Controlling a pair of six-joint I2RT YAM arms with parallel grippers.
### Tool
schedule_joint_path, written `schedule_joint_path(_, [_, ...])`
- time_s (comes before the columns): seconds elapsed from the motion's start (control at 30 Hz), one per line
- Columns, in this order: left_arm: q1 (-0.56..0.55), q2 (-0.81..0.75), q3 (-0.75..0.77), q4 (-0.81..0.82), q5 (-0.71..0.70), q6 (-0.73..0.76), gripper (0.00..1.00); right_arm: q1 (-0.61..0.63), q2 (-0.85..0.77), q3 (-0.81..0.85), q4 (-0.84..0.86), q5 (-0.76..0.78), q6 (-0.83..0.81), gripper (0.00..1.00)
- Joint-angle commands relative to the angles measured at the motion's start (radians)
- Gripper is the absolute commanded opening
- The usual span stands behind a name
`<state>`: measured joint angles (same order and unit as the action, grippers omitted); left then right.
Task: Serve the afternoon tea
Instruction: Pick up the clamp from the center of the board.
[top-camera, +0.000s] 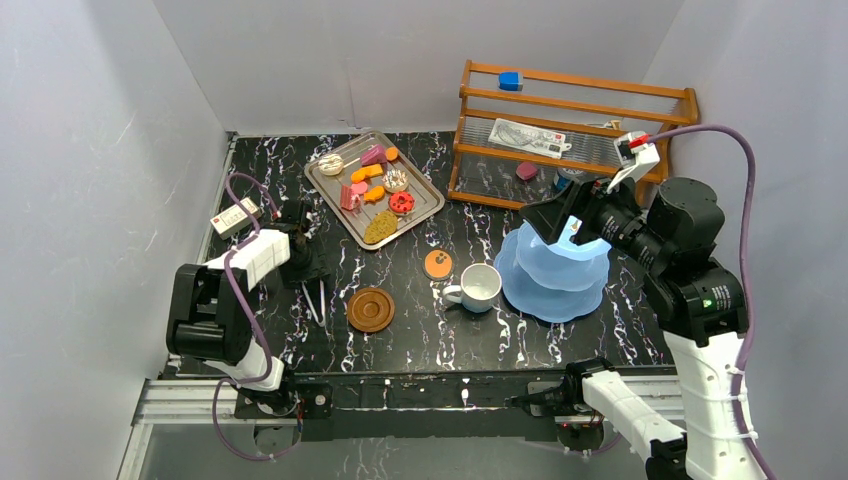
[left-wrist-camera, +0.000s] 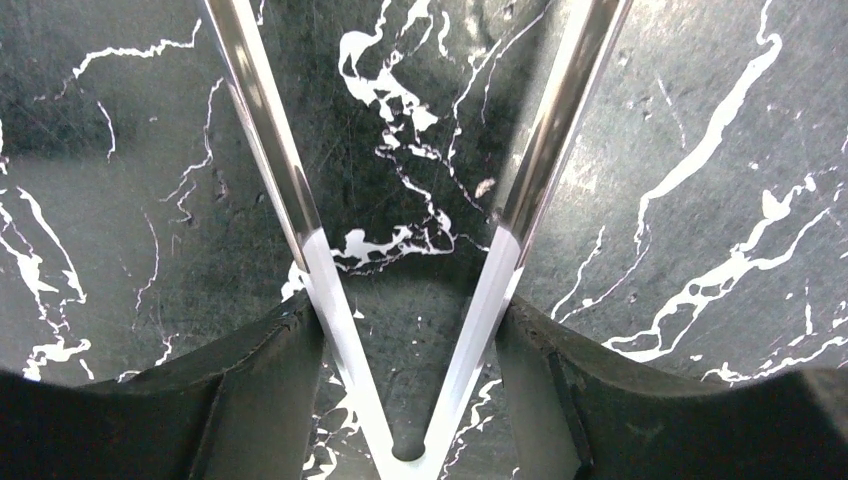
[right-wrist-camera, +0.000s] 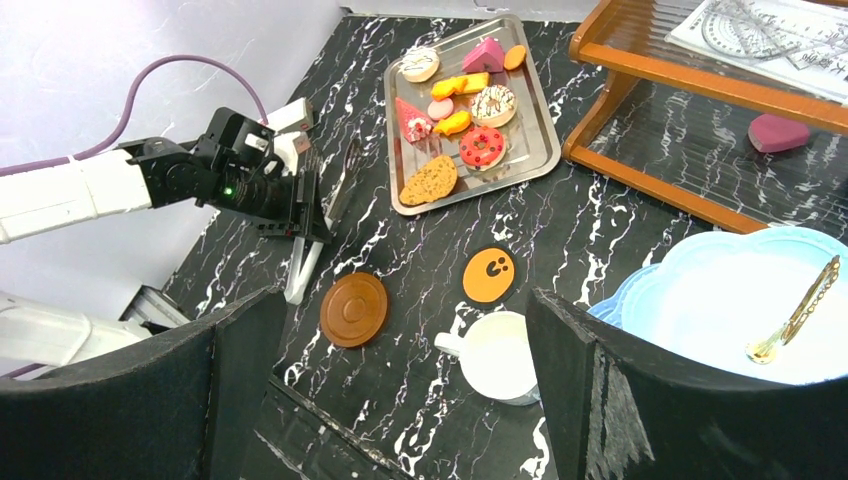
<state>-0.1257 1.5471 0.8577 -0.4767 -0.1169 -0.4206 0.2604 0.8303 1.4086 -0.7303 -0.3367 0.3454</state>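
Observation:
Toy pastries (top-camera: 375, 183) lie on a silver tray (top-camera: 425, 205) at the back: donuts, a cookie, pink and orange cakes. A white mug (top-camera: 481, 286) stands beside the light-blue tiered stand (top-camera: 553, 280). A brown saucer (top-camera: 370, 309) and an orange round coaster (top-camera: 438, 264) lie nearer the front. My left gripper (left-wrist-camera: 405, 320) points down at the table, its fingers pressed on both arms of the metal tongs (left-wrist-camera: 270, 120). Above the stand's top tier hovers my right gripper (right-wrist-camera: 400, 390), open and empty, with the mug (right-wrist-camera: 500, 355) far below it.
A wooden rack (top-camera: 575, 130) with a blue block, rulers and small items stands at the back right. Grey walls close in the left and right sides. A gold handle (right-wrist-camera: 800, 310) rises from the stand's top tier. A metal rail runs along the table's front edge.

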Motion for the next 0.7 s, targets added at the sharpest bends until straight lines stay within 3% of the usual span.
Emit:
schedule_joint_path(0.0, [-0.008,-0.067,0.06,-0.095,-0.009,0.0,0.57,0.0,-0.009,0.049,0.027,-0.001,0.003,0.99])
schedule_joint_path(0.27, [-0.008,-0.164,0.269,-0.268,-0.017,0.051,0.55,-0.001,-0.01,0.053,0.002,0.019,0.0,0.99])
schedule_joint_path(0.67, [-0.008,-0.231,0.378,-0.357,0.038,0.068,0.5,-0.001,0.028,0.067,-0.041,-0.008,0.01,0.99])
